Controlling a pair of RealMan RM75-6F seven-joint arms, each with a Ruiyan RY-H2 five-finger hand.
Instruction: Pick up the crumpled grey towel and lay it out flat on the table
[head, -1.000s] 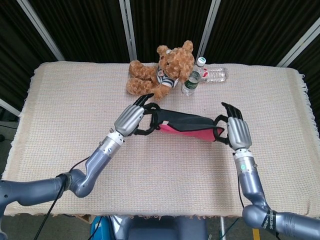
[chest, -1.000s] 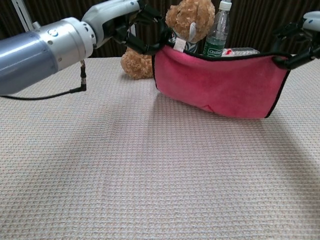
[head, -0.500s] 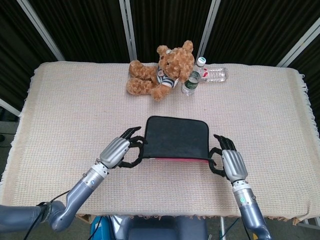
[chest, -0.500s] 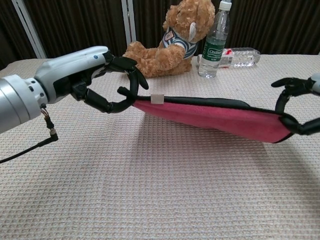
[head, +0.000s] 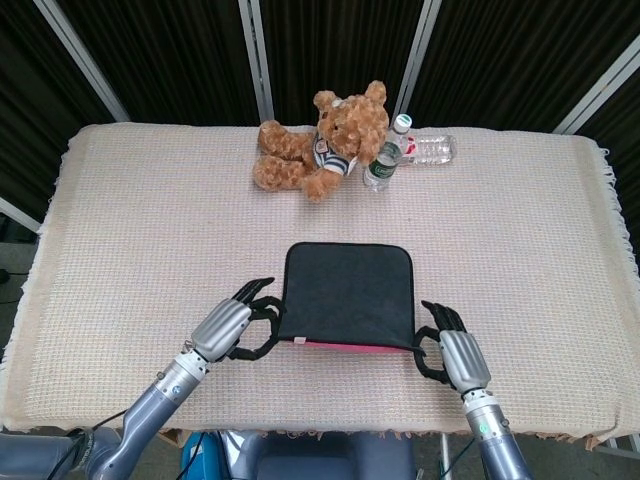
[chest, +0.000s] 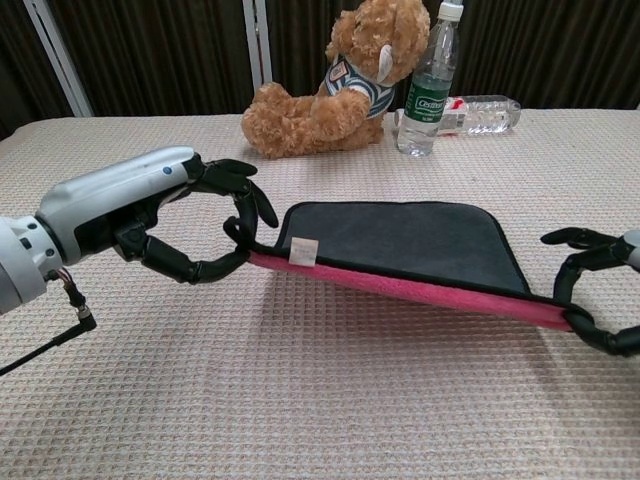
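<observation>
Grey towel is lying mostly flat mid-table; my left hand and right hand are pinching its raised near corners. I'm planning to lower evenly, then release.

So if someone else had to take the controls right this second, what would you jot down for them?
Left hand: pinches the towel's near left corner.
Right hand: pinches the near right corner.
Towel: dark side up, spread in front of the teddy bear and the bottles; far edge on the table, near edge lifted, showing the pink underside.
Done: picked up, unfolded.
Left: lower the near edge, release both corners.
</observation>
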